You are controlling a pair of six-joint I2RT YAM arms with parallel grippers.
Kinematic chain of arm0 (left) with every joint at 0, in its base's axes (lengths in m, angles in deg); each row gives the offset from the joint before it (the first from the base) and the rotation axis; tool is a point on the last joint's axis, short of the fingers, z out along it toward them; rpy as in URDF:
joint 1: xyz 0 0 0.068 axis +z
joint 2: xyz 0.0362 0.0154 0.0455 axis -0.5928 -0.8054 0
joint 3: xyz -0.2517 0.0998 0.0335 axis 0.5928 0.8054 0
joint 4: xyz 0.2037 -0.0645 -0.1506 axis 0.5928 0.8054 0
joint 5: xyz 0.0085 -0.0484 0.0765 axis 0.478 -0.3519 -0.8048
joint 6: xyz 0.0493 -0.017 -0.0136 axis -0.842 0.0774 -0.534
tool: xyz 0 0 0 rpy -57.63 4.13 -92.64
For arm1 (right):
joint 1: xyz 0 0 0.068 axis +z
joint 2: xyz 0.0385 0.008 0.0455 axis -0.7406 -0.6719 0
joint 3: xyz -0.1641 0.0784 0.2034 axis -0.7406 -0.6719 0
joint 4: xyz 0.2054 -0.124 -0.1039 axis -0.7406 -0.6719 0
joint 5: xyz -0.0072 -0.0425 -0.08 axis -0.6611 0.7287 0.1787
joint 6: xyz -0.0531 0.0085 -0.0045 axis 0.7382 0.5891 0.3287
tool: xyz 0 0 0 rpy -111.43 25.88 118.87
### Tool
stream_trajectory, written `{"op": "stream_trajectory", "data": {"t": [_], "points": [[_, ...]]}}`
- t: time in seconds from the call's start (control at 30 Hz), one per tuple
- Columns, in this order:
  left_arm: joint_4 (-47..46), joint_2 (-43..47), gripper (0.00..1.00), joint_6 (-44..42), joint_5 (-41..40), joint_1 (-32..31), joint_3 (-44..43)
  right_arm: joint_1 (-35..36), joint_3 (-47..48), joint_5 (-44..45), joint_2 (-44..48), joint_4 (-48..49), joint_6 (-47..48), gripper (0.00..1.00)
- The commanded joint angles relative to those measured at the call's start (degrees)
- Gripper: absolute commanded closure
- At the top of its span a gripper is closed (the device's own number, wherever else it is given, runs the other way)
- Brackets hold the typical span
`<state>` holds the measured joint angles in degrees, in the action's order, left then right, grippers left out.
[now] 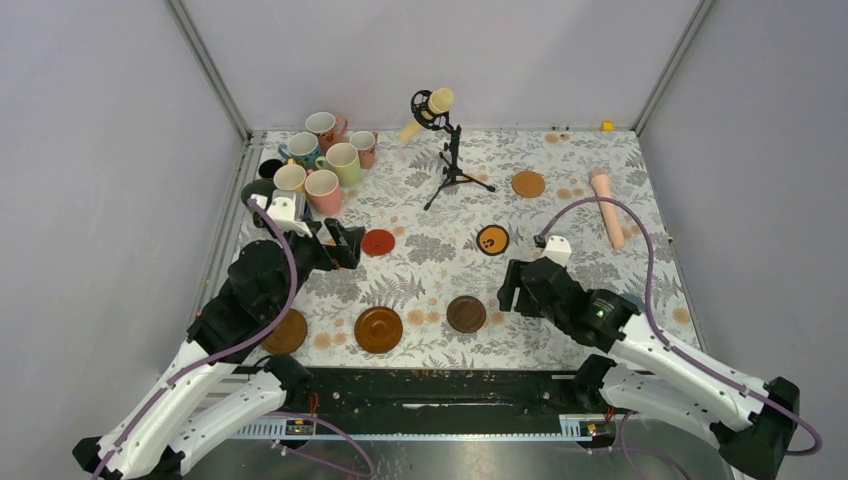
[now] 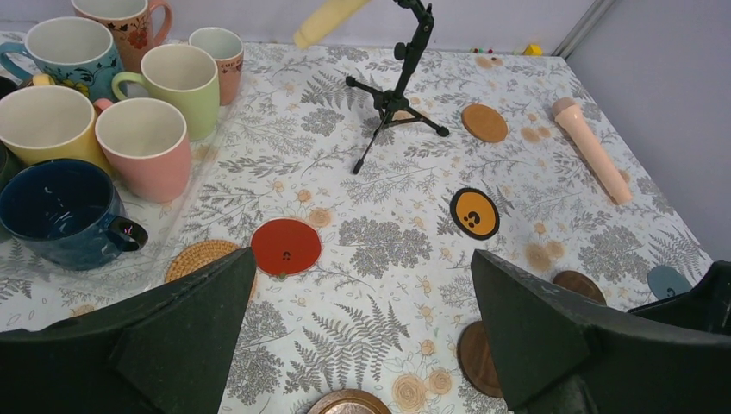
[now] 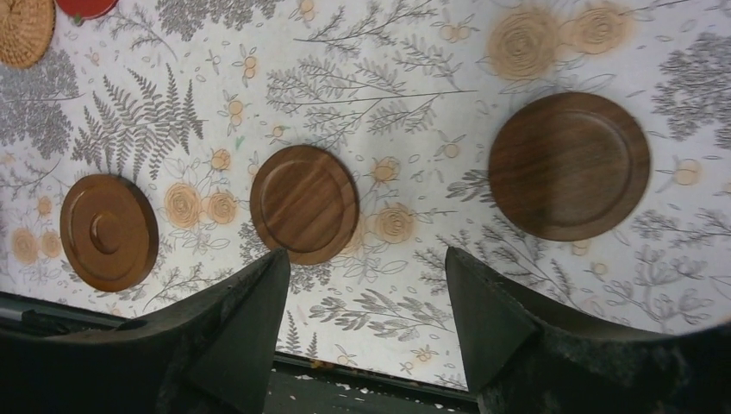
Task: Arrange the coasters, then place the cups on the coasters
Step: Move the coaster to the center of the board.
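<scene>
Plainly, left fingers (image 2: 172, 336) and right fingers (image 3: 224, 336) spread empty; cups (image 2: 148, 172) stand upright.

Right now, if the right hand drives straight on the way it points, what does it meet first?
Likely the middle wooden coaster: it lies just ahead of the right hand, offset toward one finger. If the line runs steeper, it meets bare cloth first; depth is unclear.

Cream microphone (image 1: 441, 99) sat tilted on a black three-legged stand (image 1: 455, 160), long pink round handle (image 1: 607, 208) lay far right, flowery tablecloth (image 1: 420, 270) lay underneath.
</scene>
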<state>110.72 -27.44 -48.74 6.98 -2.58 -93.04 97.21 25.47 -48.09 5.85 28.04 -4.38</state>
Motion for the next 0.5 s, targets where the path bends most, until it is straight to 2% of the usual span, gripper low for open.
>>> {"op": "stream_trajectory", "data": {"t": [0.0, 0.13, 0.23, 0.33, 0.4, 0.47], "points": [[-1.96, -1.31, 0.01, 2.60, -3.65, 0.37, 0.37, 0.32, 2.46, -5.50, -3.21, 6.78, -0.06, 0.26], [2.28, -5.08, 0.01, 6.71, -14.07, 0.38, -0.68, 0.32, 2.84, -5.79, -3.01, 8.13, 0.31, 0.25], [5.87, -8.29, 0.01, 8.32, -16.40, 0.48, -2.28, 0.32, 1.27, -5.60, -1.09, 9.25, 0.51, 0.24], [7.39, -10.26, 0.01, 8.97, -11.17, 0.96, -2.99, 0.36, -0.34, -0.51, 1.22, 6.51, -3.23, 0.21], [6.50, -10.87, 0.01, 7.08, -4.61, 1.08, -2.87, 0.15, 0.02, 7.24, 1.55, 2.82, -7.94, 0.16], [5.38, -11.52, 0.01, 4.81, -0.91, 1.06, -3.16, -1.35, 0.28, 10.74, 0.97, 1.44, -10.85, 0.15]]}}
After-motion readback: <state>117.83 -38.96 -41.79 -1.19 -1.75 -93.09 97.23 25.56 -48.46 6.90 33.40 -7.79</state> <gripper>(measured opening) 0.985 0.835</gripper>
